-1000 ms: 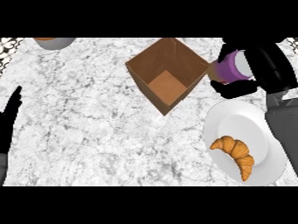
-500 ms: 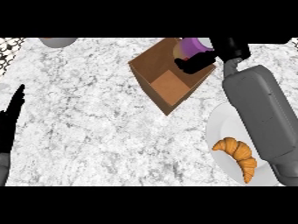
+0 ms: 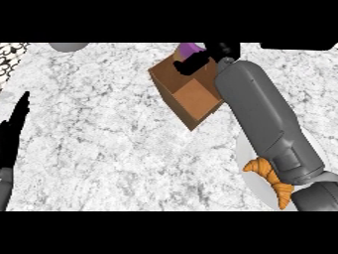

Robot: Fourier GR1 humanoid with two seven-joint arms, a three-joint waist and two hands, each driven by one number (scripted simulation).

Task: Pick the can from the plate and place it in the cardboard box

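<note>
A: Over the box [image 3: 190,94], right hand [image 3: 200,59] curled round the can [image 3: 191,49]; left hand [image 3: 7,136] rests straight-fingered at the worktop [image 3: 105,129] edge.
B: Can probably light, rigid, slick; side grip suits.

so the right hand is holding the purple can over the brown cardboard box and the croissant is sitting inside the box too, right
Not quite. The right hand does hold the purple can over the brown cardboard box, but the head view shows the orange croissant on the white plate nearer the robot, not in the box.
</note>
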